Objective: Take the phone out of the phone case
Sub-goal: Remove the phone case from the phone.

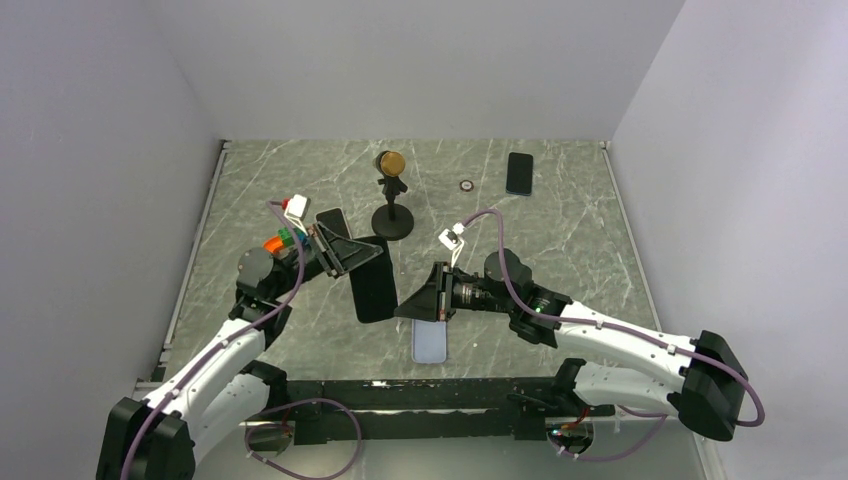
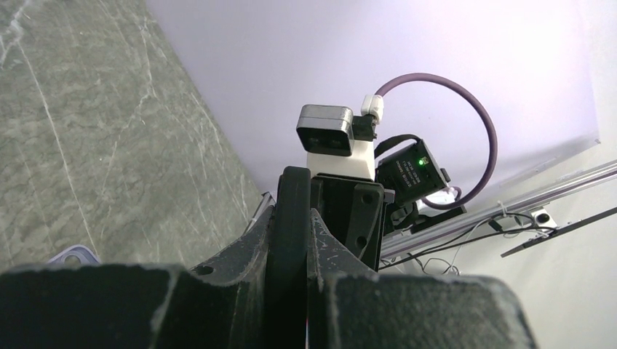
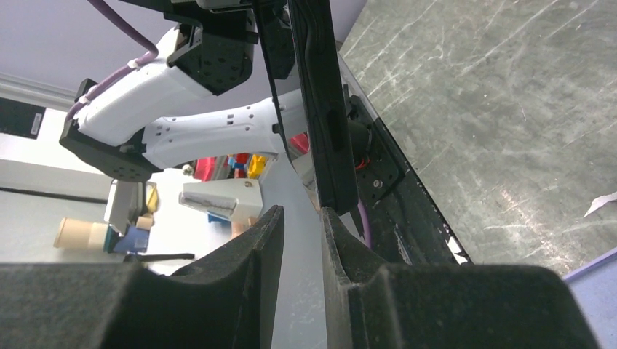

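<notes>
As both arms bend inward, left gripper clamps one phone; right gripper slightly parted, empty; one case, one far phone.

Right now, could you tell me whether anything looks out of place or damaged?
Nothing looks spilled or broken. The only unusual thing is the black phone, held off the table in the left claw, while the lavender case lies flat by the right claw.

- Top external: looking down from behind the arm bases, covering the whole table.
- Left wrist: facing the right arm, close up.
- Right wrist: facing the left arm; both wrist views sharing the phone edge-on.
</notes>
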You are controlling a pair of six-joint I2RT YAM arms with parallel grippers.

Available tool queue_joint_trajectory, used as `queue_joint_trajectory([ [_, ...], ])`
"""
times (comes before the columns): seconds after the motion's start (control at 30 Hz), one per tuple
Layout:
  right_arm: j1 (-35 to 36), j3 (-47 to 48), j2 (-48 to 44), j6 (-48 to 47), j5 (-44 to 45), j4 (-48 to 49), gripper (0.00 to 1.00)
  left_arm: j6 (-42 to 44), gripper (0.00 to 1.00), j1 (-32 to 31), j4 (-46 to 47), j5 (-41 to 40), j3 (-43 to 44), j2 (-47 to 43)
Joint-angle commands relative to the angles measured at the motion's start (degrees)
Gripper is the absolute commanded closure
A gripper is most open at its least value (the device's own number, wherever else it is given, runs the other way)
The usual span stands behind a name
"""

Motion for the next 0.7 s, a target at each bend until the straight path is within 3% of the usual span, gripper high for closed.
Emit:
queue_joint_trajectory([
  [0.0, 0.3, -1.6, 0.0, 0.7, 4.8, 5.4, 0.71, -7.9, 1.0, -0.8, 10.3, -2.5, -0.6, -1.7],
  [0.53, 0.2, -3.4, 2.2, 3.9, 6.3, 13.4, 0.68, -13.8, 1.0, -0.8, 19.8, -5.2, -4.4, -1.1],
  [0.67, 0.3, -1.5, 4.0, 3.3, 5.8, 11.6, 0.68, -12.5, 1.0, -1.1, 17.7, -4.5, -3.7, -1.3],
])
